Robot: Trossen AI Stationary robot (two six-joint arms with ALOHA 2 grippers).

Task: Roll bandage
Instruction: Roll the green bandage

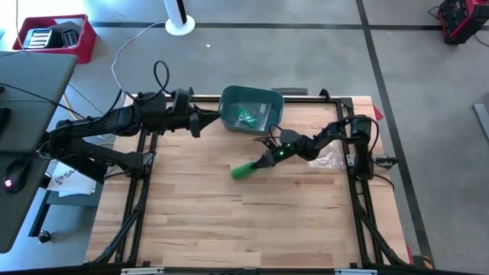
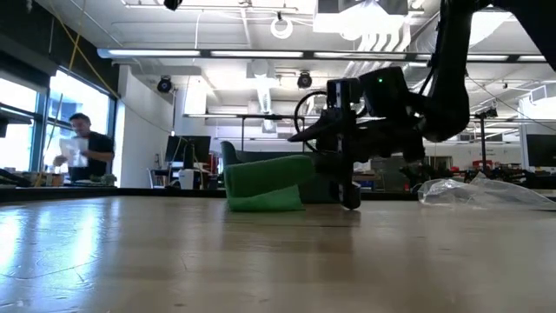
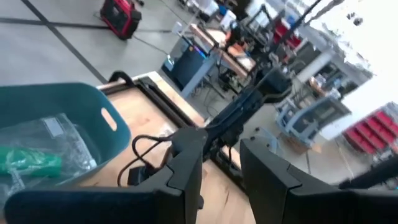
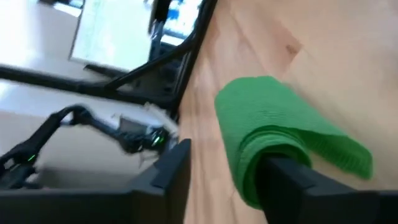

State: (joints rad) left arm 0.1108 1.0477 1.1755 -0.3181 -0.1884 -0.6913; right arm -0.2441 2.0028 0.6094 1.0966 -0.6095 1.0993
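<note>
A green bandage roll (image 1: 245,169) lies on the wooden table near its middle, with a loose flap (image 4: 339,149) along one side. It also shows in the low view (image 2: 265,183), its end toward my right gripper raised a little. My right gripper (image 1: 266,159) is open at that end of the roll; one finger is at the roll's end and the other stands apart from it. My left gripper (image 1: 205,124) is open and empty, held high above the table. My right gripper touches the bandage roll's end face (image 4: 258,163) with one finger (image 4: 292,180); I cannot tell whether that finger goes into the roll's core. The other finger (image 4: 168,177) stands clear of the roll. The fingers slant down from the table's right. The roll's other end rests on the table.
The teal bin (image 3: 93,102) at the table's far middle holds a clear bag with a green bandage (image 3: 31,163). A crumpled clear plastic bag (image 1: 328,159) lies on the table under the right arm. A person (image 2: 82,148) stands far off in the room.
</note>
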